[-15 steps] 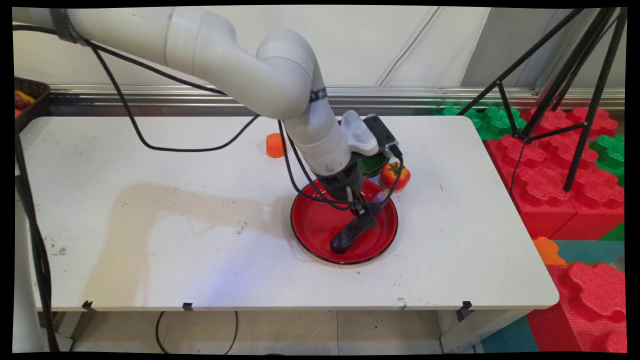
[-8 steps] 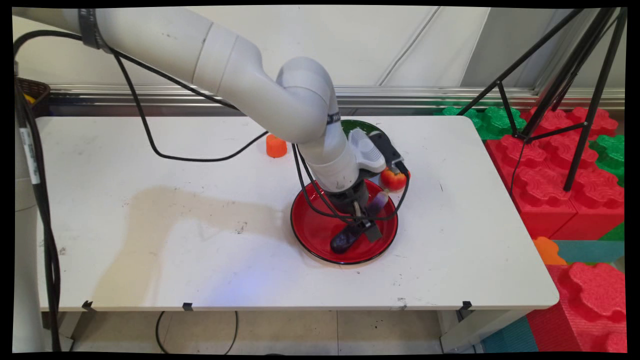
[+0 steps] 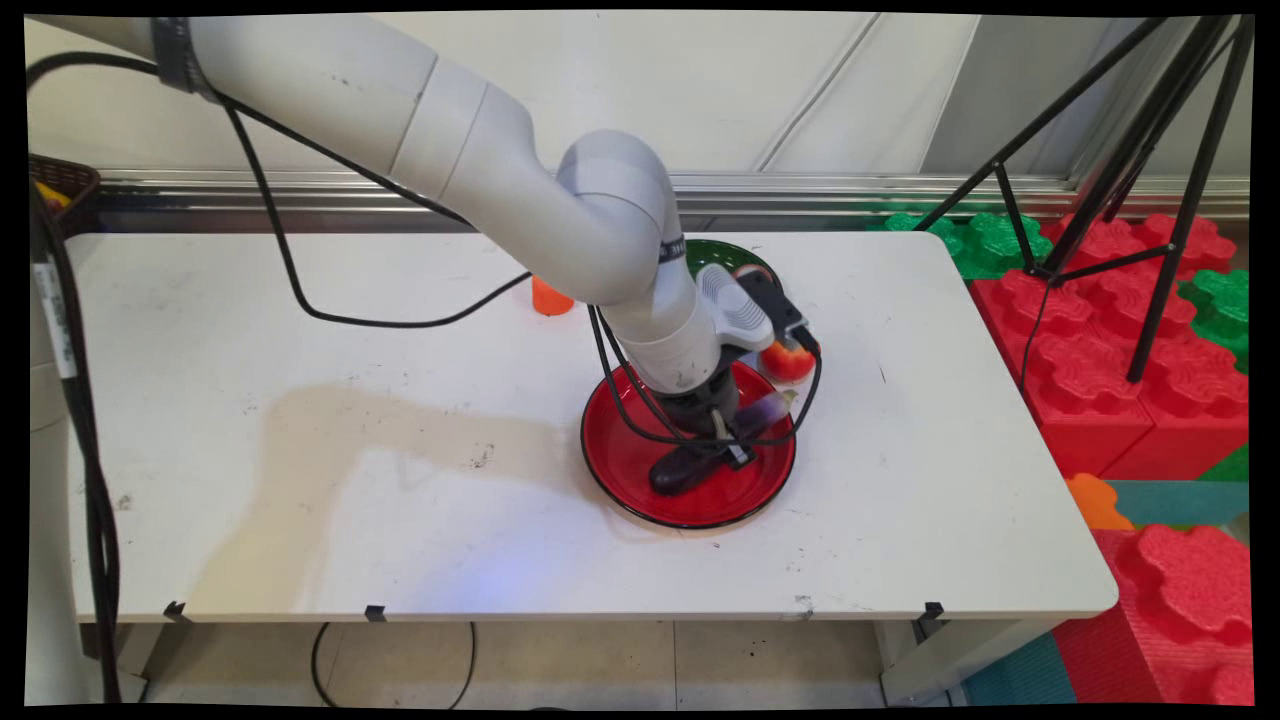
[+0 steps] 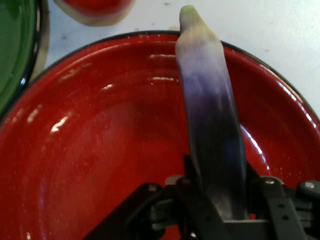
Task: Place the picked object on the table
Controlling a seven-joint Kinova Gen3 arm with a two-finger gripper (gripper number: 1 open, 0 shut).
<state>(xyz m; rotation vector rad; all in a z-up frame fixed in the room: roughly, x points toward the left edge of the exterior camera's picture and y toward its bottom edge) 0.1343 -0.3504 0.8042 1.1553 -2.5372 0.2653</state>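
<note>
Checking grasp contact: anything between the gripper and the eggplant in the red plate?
Nothing visible. In the hand view the gripper has its fingers on either side of the eggplant, closed against it with no gap or object between. The eggplant lies in the red plate, its pale tip over the rim toward the tomato.

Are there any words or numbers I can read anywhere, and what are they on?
None can be read.
The white tag on the cables at the left edge carries small print, too small to read.
The eggplant, red plate and gripper carry no writing.
</note>
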